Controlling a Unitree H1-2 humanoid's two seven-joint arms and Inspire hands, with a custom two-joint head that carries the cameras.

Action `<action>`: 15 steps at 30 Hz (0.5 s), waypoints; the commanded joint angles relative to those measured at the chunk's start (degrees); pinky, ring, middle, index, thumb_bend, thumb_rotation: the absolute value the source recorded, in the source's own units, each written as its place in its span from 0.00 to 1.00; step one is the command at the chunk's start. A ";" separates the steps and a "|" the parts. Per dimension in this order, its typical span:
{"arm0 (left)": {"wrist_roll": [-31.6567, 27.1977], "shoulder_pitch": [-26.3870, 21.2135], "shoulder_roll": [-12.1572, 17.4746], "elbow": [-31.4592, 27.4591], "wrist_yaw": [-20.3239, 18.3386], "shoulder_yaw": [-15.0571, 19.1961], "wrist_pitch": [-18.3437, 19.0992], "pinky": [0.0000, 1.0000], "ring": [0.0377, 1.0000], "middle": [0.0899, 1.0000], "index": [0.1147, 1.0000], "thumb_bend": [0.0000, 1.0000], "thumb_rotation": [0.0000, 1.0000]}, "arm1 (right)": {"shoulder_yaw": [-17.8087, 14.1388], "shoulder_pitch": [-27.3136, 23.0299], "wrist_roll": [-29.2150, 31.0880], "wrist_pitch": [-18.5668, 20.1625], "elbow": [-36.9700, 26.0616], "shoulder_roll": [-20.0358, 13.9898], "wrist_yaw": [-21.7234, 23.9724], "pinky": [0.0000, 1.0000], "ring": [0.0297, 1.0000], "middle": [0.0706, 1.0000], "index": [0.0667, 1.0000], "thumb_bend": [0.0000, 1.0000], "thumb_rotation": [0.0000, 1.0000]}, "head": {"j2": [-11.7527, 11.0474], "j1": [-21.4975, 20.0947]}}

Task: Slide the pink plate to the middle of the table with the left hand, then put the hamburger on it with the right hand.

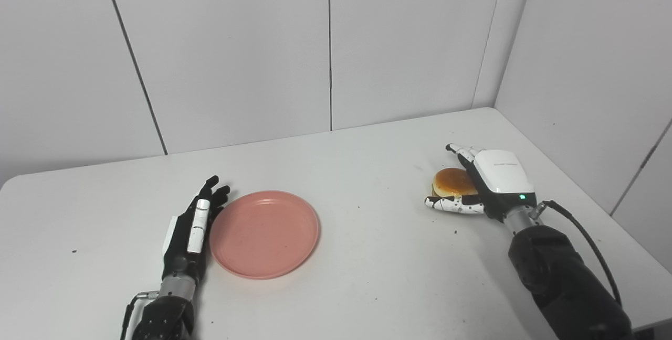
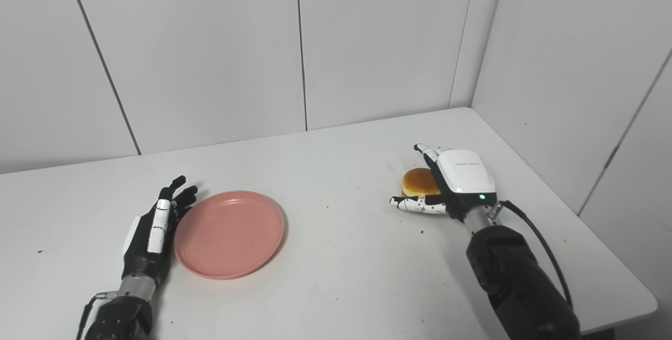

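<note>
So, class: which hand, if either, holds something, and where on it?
The right hand cups the hamburger around its sides; a firm grip cannot be told. The left hand holds nothing.

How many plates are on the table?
1. The pink plate lies empty on the table's left half, right beside the left hand. Nothing seems to hide another.

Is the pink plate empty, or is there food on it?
Empty. The pink plate shows only its bare pink inside. The hamburger sits apart on the table, cupped by the right hand.
</note>
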 commanded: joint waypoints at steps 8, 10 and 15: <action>0.34 2.36 0.08 1.77 -0.92 -0.54 2.71 0.89 0.87 0.82 0.84 0.68 0.97 | 0.22 -5.02 0.27 0.45 -0.38 -2.18 -0.77 0.67 0.80 0.80 0.82 0.96 0.74 | 0.01 -0.01; 0.41 2.41 -0.01 1.65 -0.83 -0.59 2.76 0.89 0.86 0.82 0.83 0.68 0.97 | 0.37 -5.22 0.35 0.32 -0.09 -2.37 -0.79 0.66 0.79 0.79 0.81 0.97 0.74 | 0.10 0.11; 0.72 2.52 -0.04 1.59 -0.66 -0.82 2.79 0.88 0.86 0.81 0.82 0.70 0.97 | 1.26 -5.98 0.48 1.01 0.78 -2.75 0.95 0.68 0.79 0.79 0.80 0.97 0.76 | 0.28 0.07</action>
